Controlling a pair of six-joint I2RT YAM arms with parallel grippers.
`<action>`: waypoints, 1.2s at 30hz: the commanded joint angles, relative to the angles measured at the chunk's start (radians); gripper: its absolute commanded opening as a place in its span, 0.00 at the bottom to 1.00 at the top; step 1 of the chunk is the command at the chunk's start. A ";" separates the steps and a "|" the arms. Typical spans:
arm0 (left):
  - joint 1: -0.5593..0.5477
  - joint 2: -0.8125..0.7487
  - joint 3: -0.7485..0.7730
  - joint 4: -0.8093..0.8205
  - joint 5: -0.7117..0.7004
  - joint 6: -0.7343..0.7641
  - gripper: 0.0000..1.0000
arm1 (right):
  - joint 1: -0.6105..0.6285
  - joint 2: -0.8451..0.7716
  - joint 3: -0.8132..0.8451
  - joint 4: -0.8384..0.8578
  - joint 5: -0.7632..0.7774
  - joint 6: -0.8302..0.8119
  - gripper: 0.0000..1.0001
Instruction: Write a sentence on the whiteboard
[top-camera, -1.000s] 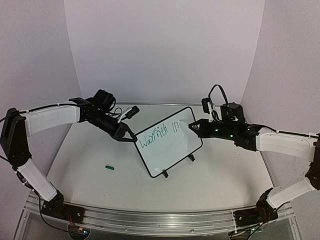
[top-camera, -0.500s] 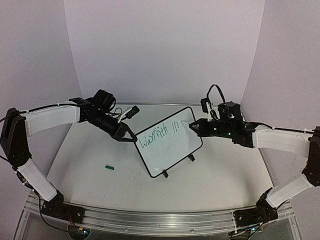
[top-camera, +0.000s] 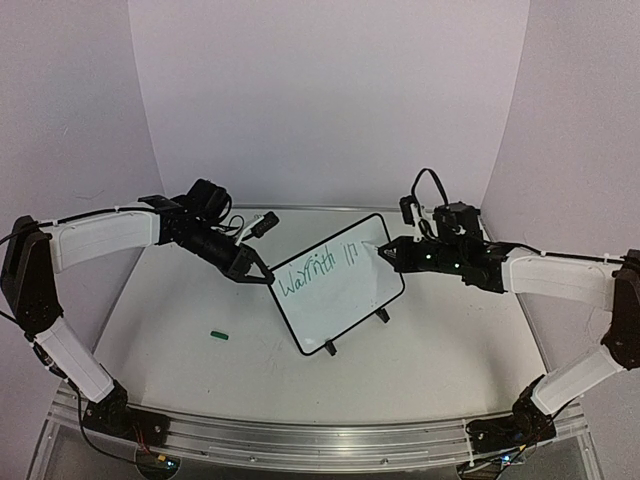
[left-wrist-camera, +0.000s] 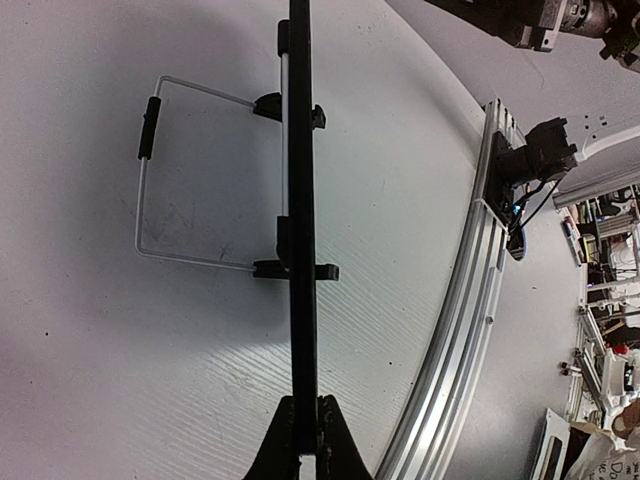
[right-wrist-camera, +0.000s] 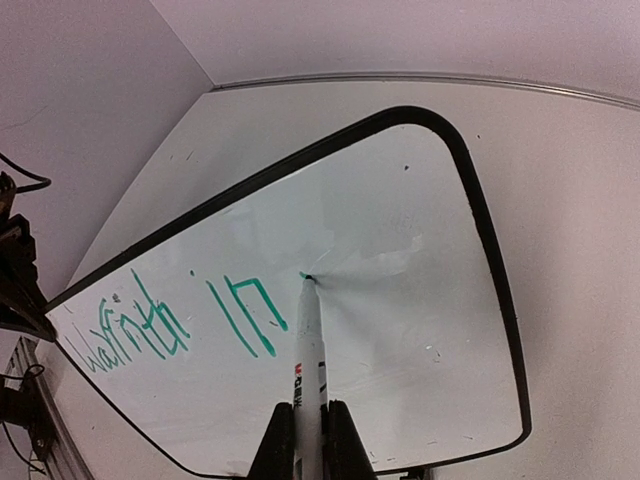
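The whiteboard (top-camera: 340, 300) stands tilted mid-table on two black feet, with green writing on its left half. My left gripper (top-camera: 266, 279) is shut on the board's left edge; the left wrist view shows the board (left-wrist-camera: 300, 180) edge-on, pinched in the left gripper (left-wrist-camera: 305, 440). My right gripper (top-camera: 384, 254) is at the board's upper right, shut on a white marker (right-wrist-camera: 311, 350). The marker's green tip touches the whiteboard (right-wrist-camera: 410, 230) just right of the last green strokes, with the right gripper (right-wrist-camera: 308, 440) clamped round its barrel.
A small green marker cap (top-camera: 220, 335) lies on the table left of the board. The board's wire stand (left-wrist-camera: 145, 200) rests behind it. An aluminium rail (top-camera: 320, 440) runs along the near table edge. Purple walls close in the back and sides.
My right arm has shifted slightly left, bringing the marker tip onto the board beside the last strokes. The left arm and the board have not moved.
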 joint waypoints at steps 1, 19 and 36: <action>-0.037 0.022 0.014 -0.048 -0.013 0.052 0.00 | -0.009 -0.003 0.034 0.012 0.043 -0.004 0.00; -0.037 0.023 0.014 -0.048 -0.013 0.052 0.00 | -0.014 -0.086 0.024 -0.001 0.015 -0.011 0.00; -0.037 0.024 0.015 -0.047 -0.013 0.052 0.00 | -0.014 0.009 0.081 -0.006 -0.004 -0.030 0.00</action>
